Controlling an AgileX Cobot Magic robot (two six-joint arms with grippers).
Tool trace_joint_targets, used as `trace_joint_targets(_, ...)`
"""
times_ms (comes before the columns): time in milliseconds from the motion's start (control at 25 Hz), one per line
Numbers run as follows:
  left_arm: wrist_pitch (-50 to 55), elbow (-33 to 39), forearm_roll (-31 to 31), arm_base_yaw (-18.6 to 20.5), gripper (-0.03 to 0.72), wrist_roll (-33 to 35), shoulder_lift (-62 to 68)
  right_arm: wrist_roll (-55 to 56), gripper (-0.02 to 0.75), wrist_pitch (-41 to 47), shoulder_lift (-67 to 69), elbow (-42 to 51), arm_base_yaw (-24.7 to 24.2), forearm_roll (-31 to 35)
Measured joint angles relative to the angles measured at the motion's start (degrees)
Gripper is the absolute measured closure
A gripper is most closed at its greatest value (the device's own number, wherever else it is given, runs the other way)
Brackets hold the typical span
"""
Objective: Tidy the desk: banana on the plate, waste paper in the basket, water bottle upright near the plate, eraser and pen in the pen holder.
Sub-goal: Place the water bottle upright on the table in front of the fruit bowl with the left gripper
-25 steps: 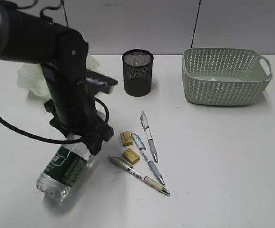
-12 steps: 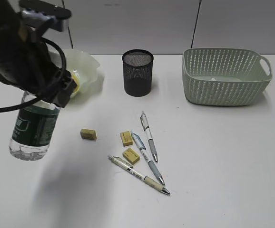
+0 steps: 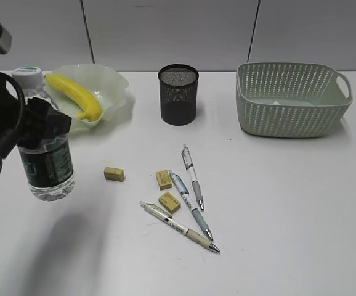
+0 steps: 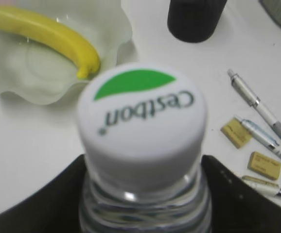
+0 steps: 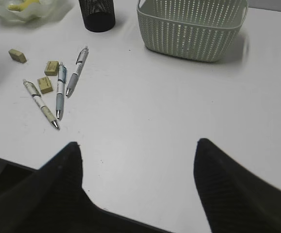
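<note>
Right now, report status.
Left gripper shut on bottle, upright beside plate. Right gripper open, empty. Banana plated. Nothing blocking.

Looked like an office or lab test bench: plain white desk (image 3: 289,203) against grey panelled wall (image 3: 165,31), with a mesh pen holder (image 3: 178,94), loose pens (image 3: 192,177) and erasers (image 3: 114,174) as desk stationery.

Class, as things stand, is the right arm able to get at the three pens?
Probably yes: the right gripper is open and empty, and only bare desk lies between it and the pens. The erasers sit close, though.
</note>
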Motion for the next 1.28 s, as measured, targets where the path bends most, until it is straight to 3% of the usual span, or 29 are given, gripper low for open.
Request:
trace_joint_targets(240,-18.4,7.5,2.0,4.7,0.200,0.0,0.6,0.0,0.180,0.0,0.0,0.0,0.0,0.0)
trace_joint_targets(600,-37.3,8.0,4.0,10.1,0.200,0.4,13.6,0.0,0.181,0.0,0.0,0.0,0.0,0.0)
trace_joint_targets(1080,-43.2,7.9,7.0,10.3,0.197,0.6,21.7,0.0,0.181,0.0,0.0,0.0,0.0,0.0)
trace_joint_targets(1280,-41.8,7.9,7.3,10.3,0.151,0.6,20.6,0.0,0.181,0.0,0.0,0.0,0.0,0.0)
